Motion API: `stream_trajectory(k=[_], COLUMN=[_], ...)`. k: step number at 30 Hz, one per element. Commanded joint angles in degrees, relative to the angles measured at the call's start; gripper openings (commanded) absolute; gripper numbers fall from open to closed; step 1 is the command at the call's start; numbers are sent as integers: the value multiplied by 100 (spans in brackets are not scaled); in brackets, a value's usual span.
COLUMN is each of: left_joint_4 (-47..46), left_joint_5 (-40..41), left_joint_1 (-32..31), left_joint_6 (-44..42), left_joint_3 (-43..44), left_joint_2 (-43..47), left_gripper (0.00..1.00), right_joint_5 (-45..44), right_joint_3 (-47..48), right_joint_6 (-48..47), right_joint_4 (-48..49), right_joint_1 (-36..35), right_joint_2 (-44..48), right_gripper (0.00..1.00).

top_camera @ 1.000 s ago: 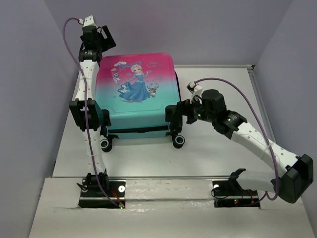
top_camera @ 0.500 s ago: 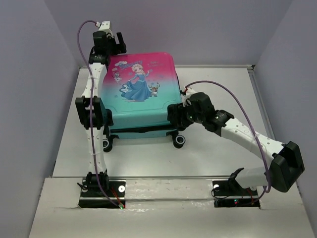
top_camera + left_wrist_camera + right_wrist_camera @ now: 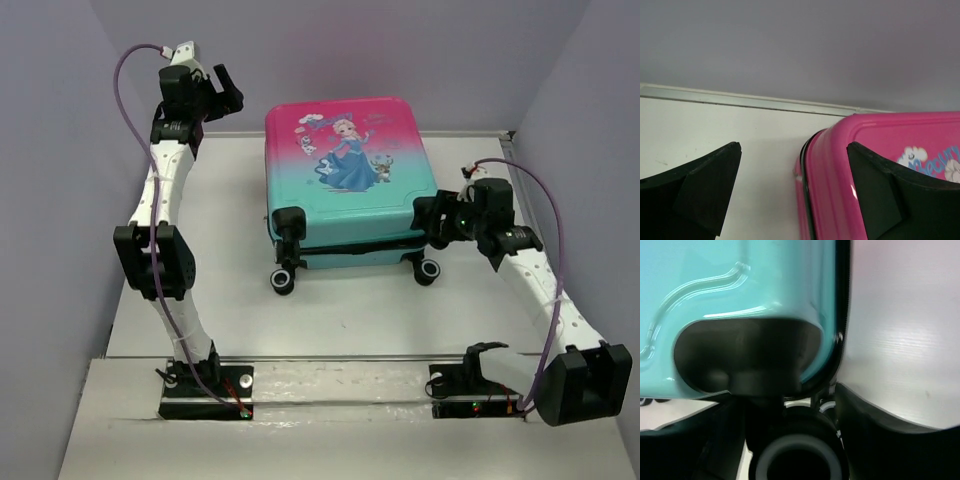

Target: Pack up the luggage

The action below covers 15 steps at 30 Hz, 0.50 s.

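The luggage (image 3: 345, 185), pink-to-teal with a princess picture, lies flat and closed on the white table (image 3: 230, 300), wheels toward me. My right gripper (image 3: 432, 214) is at its near right corner, partly open round a black wheel (image 3: 795, 460). The teal shell (image 3: 740, 300) fills the upper part of the right wrist view, and my gripper (image 3: 790, 395) has a finger on each side of the wheel. My left gripper (image 3: 230, 97) hovers open and empty at the far left, apart from the case. In the left wrist view the gripper (image 3: 792, 150) is open over the table beside the pink far corner (image 3: 832, 190).
Lilac walls close in the table on the left, back and right. A low rail (image 3: 740, 97) runs along the table's far edge. The other wheels (image 3: 283, 280) stick out toward me. The arm bases stand on a raised strip (image 3: 330, 385) at the near edge.
The luggage has slid to the right and turned a little, with my right gripper on its wheel. My right arm drew back to the right. My left gripper is now clear of the pink corner.
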State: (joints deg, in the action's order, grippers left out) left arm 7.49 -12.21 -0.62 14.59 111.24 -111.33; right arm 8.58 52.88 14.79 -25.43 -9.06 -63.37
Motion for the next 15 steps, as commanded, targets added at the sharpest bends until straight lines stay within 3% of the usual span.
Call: stream_trajectory(k=[1, 5, 7, 9, 12, 15], left_joint_4=[-327, 67, 191, 201, 157, -341], left_joint_5=[96, 43, 8, -176, -282, -230], left_joint_1=[-26, -122, -192, -333, -517, -657], left_joint_6=[255, 211, 193, 263, 386, 571], left_joint_3=[-445, 291, 669, 1056, 1015, 375], left_joint_2=[718, 106, -186, -546, -776, -445], left_gripper=[99, 99, 99, 99, 99, 99], right_joint_5=[-834, 301, 495, 103, -145, -111], right_joint_3=[923, 1181, 1172, 1207, 1512, 2127], right_joint_6=[702, 648, 553, 447, 394, 411], right_joint_4=[583, 381, 311, 223, 327, 495], right_joint_1=[783, 783, 783, 704, 704, 704], right_joint_2=[281, 631, 756, 626, -92, -867], right_gripper=[92, 97, 100, 100, 100, 100])
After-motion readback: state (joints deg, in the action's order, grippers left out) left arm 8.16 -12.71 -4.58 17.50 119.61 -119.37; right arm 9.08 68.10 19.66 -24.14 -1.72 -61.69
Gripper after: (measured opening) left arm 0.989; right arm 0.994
